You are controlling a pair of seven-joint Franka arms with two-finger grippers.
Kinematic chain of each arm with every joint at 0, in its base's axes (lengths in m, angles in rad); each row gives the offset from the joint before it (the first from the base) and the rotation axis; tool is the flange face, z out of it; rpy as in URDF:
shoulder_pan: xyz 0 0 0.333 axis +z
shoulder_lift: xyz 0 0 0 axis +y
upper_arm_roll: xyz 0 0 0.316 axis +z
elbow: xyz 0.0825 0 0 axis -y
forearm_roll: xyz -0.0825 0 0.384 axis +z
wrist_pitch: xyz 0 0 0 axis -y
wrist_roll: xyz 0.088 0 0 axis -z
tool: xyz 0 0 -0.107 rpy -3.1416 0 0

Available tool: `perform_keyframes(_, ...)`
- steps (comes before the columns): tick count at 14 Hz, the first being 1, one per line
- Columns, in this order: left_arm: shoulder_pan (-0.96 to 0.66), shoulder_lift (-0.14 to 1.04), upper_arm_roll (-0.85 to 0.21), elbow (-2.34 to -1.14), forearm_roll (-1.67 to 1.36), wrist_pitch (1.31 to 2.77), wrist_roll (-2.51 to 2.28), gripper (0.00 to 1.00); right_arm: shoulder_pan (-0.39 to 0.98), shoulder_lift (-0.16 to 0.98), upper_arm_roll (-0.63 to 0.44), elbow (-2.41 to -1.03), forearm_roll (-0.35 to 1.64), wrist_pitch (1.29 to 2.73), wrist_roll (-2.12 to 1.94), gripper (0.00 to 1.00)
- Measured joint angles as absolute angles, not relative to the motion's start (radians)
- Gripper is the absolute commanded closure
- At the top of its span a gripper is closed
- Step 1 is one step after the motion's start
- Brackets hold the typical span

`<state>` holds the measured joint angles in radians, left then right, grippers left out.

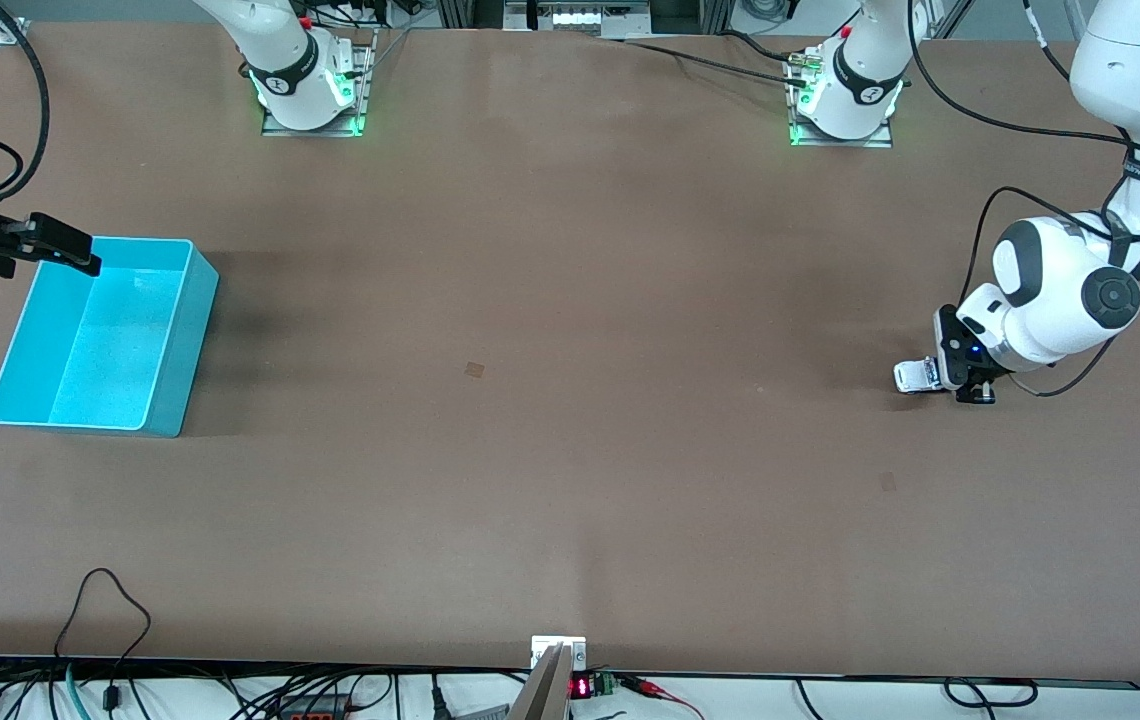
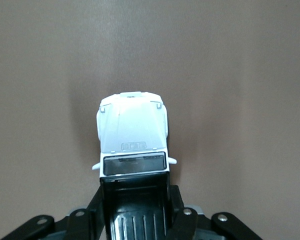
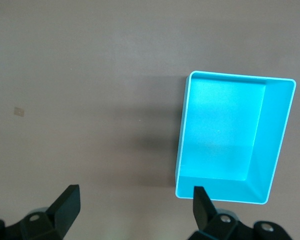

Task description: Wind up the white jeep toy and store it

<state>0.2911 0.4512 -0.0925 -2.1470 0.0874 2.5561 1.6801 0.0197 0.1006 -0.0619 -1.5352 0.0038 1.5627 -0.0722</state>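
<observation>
The brown bench (image 1: 570,300) is filling nearly the whole front view, with both arm bases standing along its top edge. The turquoise bin (image 1: 170,340) is sitting open-topped at the middle left of the front view, toward the right arm's end of the bench; in the right wrist view it is lying in the right half of the frame, with nothing visible in it.

The left arm is reaching down at the middle right of the front view, and the left pincer (image 1: 960,385) is sitting low at the bench surface there. It is clamped together on the white jeep toy (image 1: 915,375), well apart from the bin. In the left wrist view the jeep (image 2: 133,130) is showing at the centre of the frame, its white bonnet pointing toward the top of the frame and its black cargo bed running down between the black fingers (image 2: 182,222) at the bottom edge, which are pressing against its sides. Whether the wheels are resting on the bench cannot be told.

The right pincer (image 1: 80,262) is waiting at the upper left of the front view, hanging over the bin's edge with its fingers (image 3: 65,205) standing wide apart and holding nothing.
</observation>
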Motion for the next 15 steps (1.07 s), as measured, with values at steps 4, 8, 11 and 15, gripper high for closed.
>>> perform_keyframes(4,0.317,0.454,-0.093,-2.143,0.089,2.556,1.683,0.93,0.021,0.101,-0.059,-1.535,0.005,1.563,-0.072,0.0)
perform_keyframes(8,0.336,0.456,-0.093,-2.139,0.089,2.556,1.708,0.92,0.021,0.101,-0.059,-1.536,0.005,1.562,-0.072,0.0)
perform_keyframes(11,0.356,0.459,-0.093,-2.134,0.09,2.555,1.735,0.92,0.021,0.101,-0.058,-1.536,0.005,1.561,-0.072,0.0)
perform_keyframes(15,0.371,0.462,-0.093,-2.129,0.09,2.554,1.758,0.92,0.021,0.101,-0.057,-1.536,0.005,1.559,-0.072,0.0)
